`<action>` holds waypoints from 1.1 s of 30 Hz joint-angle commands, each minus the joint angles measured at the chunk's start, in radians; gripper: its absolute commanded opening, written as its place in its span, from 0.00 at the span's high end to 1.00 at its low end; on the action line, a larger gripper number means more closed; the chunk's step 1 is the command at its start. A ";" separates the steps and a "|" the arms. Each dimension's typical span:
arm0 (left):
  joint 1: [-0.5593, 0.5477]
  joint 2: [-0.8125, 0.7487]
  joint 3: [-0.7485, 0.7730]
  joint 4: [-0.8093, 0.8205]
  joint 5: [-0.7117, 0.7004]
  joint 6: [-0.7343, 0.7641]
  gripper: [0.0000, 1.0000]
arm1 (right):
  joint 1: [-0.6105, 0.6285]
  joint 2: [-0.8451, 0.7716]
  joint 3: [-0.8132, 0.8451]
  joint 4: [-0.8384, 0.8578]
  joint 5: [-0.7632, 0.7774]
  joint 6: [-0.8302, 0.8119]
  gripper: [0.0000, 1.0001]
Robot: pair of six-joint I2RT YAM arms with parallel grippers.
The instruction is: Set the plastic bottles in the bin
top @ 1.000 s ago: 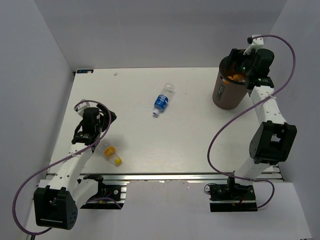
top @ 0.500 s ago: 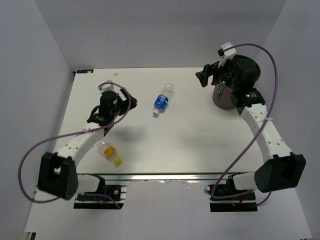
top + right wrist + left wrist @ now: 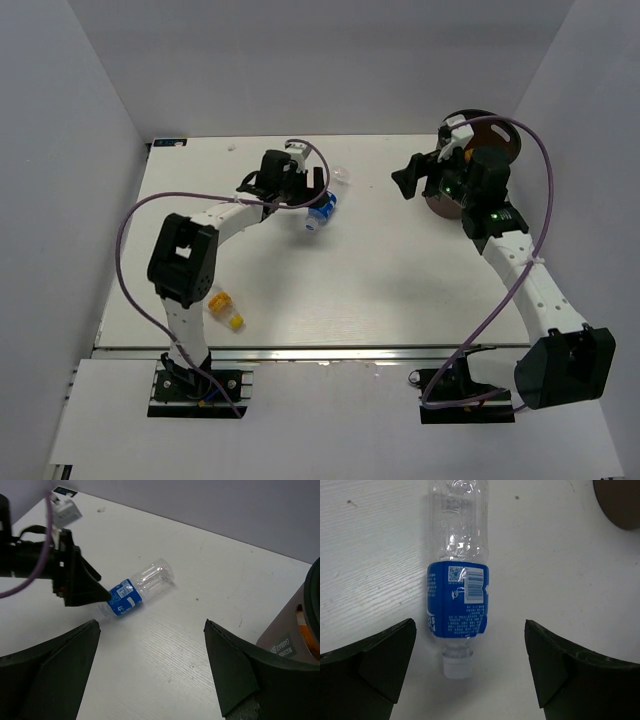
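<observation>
A clear bottle with a blue label (image 3: 457, 600) lies on the white table with its cap toward my left gripper (image 3: 470, 667). The gripper is open and low, one finger on each side of the cap end, not touching it. The bottle also shows in the top view (image 3: 322, 208) and in the right wrist view (image 3: 131, 594). My right gripper (image 3: 150, 670) is open and empty above the table, between that bottle and the dark-brown bin (image 3: 292, 630). Something orange shows inside the bin. A small yellow-capped bottle (image 3: 225, 308) lies near the front left.
In the top view the bin (image 3: 497, 135) stands at the back right, partly hidden by my right arm, whose gripper (image 3: 405, 180) is just left of it. My left arm reaches across the back of the table to its gripper (image 3: 308, 197). Grey walls enclose the table.
My left arm has swung from the front left to the blue-label bottle. My right gripper has left the bin's mouth and moved left over the table.
</observation>
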 commanded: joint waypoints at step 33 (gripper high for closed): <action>-0.116 -0.322 -0.208 0.254 0.111 0.036 0.65 | -0.001 0.032 -0.031 0.220 -0.252 0.197 0.11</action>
